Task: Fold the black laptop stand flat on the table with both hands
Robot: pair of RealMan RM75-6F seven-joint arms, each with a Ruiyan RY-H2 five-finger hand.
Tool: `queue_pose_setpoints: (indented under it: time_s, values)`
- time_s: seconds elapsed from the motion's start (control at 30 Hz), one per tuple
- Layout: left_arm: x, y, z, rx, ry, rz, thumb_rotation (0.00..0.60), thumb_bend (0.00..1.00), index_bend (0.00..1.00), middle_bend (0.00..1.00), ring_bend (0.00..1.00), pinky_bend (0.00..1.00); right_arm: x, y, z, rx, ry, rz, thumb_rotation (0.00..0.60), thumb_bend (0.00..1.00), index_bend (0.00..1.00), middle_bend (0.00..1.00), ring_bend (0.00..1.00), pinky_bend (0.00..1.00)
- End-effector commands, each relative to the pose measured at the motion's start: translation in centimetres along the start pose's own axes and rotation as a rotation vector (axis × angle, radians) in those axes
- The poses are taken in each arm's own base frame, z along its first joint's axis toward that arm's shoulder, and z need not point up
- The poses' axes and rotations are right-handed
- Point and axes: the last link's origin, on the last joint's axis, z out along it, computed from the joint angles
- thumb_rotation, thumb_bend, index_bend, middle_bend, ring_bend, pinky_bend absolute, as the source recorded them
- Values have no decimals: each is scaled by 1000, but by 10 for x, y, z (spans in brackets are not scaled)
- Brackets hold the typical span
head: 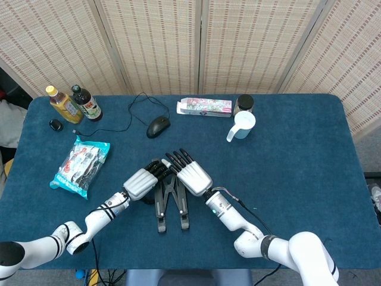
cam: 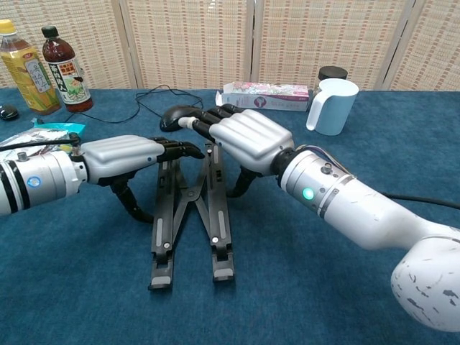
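Stand: black metal folding laptop stand (head: 169, 202) lies mid-table, rails nearly together.
Left hand (head: 140, 183): at its 9 o'clock, fingers straight, pressed together over the left rail.
Right hand (head: 191, 177): at 3 o'clock, fingers slightly spread over the right rail.

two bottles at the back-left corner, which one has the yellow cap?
The outer one, the yellow-capped bottle with amber liquid, nearest the table's left edge. The dark bottle standing right beside it has a black cap and a white and green label.
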Motion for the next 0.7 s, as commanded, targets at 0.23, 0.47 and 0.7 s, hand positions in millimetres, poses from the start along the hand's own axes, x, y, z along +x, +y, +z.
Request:
queue_pose_setpoints:
  time_s: [0.23, 0.47, 0.7]
  values:
    - [10, -21, -22, 74, 35, 1, 600, 108, 0, 0, 0, 10, 22, 16, -15, 52, -15, -15, 600, 0, 0, 0, 0, 0]
    - [21, -38, -57, 171, 89, -13, 600, 109, 0, 0, 0, 11, 63, 28, -22, 196, -158, -54, 600, 0, 0, 0, 0, 0]
    - [29, -49, -78, 242, 112, -11, 600, 109, 0, 0, 0, 10, 85, 25, -19, 341, -323, -130, 600, 0, 0, 0, 0, 0]
